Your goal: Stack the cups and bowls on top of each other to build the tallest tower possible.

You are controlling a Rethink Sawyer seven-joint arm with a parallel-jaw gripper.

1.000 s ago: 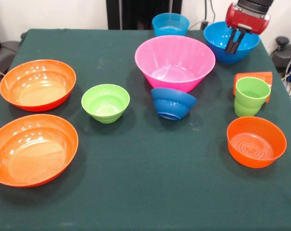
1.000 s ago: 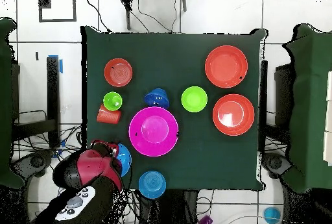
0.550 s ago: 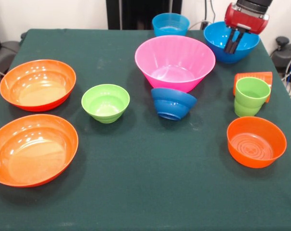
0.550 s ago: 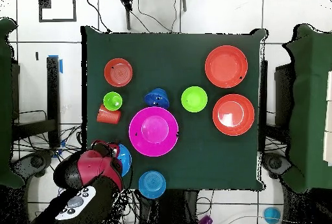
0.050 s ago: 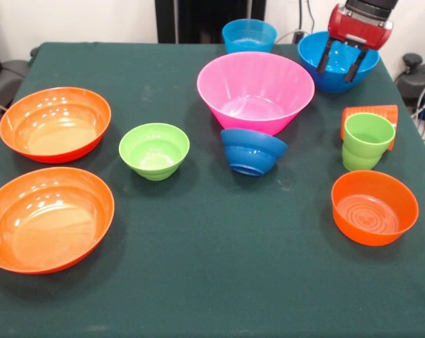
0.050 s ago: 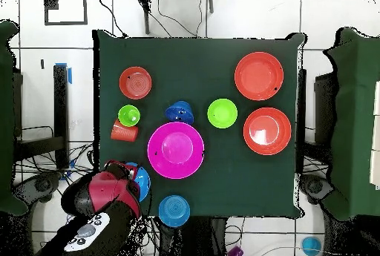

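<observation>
My gripper (image 5: 339, 62) hangs open over the larger sky blue bowl (image 5: 315, 69) at the table's far right, its fingers (image 5: 326, 56) spread just above the bowl's inside. The big pink bowl (image 5: 255, 88) stands alone beside it, with a small sky blue bowl (image 5: 249, 34) behind. A dark blue bowl (image 5: 252, 150) leans tilted against the pink one. The lime green cup (image 5: 367, 141) stands upright in front of the orange cup (image 5: 371, 113), which lies on its side. A smaller orange bowl (image 5: 374, 206) sits nearer. No tower is in view.
A small lime green bowl (image 5: 154, 149) sits mid-table. Two wide orange bowls (image 5: 55, 123) (image 5: 47, 218) lie at the left. In the overhead view my red wrist (image 6: 104, 194) covers part of the sky blue bowl (image 6: 142, 182) at the green table's edge (image 6: 96, 119).
The gripper's fingers have spread open over the sky blue bowl; earlier they were together. The arm has barely shifted, and no bowl or cup has moved.
</observation>
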